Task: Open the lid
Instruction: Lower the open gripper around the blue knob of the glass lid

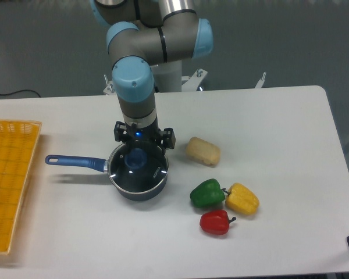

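The lid (pixel 138 168) is sitting on the saucepan (pixel 128 180), left of centre on the white desk (pixel 267 128). The hand (pixel 138 142) is hovering over the blue knob (pixel 136 158); it is wide open.

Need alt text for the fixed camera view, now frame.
A gripper hangs just above the blue knob of the glass lid, which sits on a dark blue saucepan on a white table. Green, yellow and red peppers lie to the right.

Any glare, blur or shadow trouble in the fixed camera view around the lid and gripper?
Fixed camera view: lighting is even and soft; the lid shows faint reflections on its glass but no washout. The gripper is mildly soft, its fingertips hard to separate from the dark saucepan. A pale shadow lies under the saucepan handle. The peppers are sharp.
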Action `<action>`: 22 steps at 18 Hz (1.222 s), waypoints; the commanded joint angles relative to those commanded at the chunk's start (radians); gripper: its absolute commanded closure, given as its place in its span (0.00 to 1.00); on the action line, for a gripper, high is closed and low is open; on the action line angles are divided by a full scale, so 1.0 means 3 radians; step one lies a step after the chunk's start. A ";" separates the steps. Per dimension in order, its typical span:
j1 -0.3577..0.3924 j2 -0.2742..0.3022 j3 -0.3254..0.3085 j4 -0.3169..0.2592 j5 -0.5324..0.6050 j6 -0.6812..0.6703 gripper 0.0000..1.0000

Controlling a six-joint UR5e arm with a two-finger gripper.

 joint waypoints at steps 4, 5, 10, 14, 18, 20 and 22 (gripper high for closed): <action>0.0010 -0.0010 0.0021 0.0097 -0.0113 -0.0245 0.00; 0.0010 -0.0025 0.0026 0.0117 -0.0113 -0.0327 0.00; 0.0010 -0.0097 0.0113 0.0143 -0.0108 -0.0634 0.00; 0.0000 -0.0118 0.0102 0.0143 -0.0067 -0.0670 0.00; -0.0005 -0.0112 0.0102 0.0138 0.0121 -0.0798 0.00; -0.0087 -0.0123 0.0107 0.0138 0.0203 -0.0895 0.00; -0.0112 -0.0148 0.0107 0.0128 0.0219 -0.0987 0.00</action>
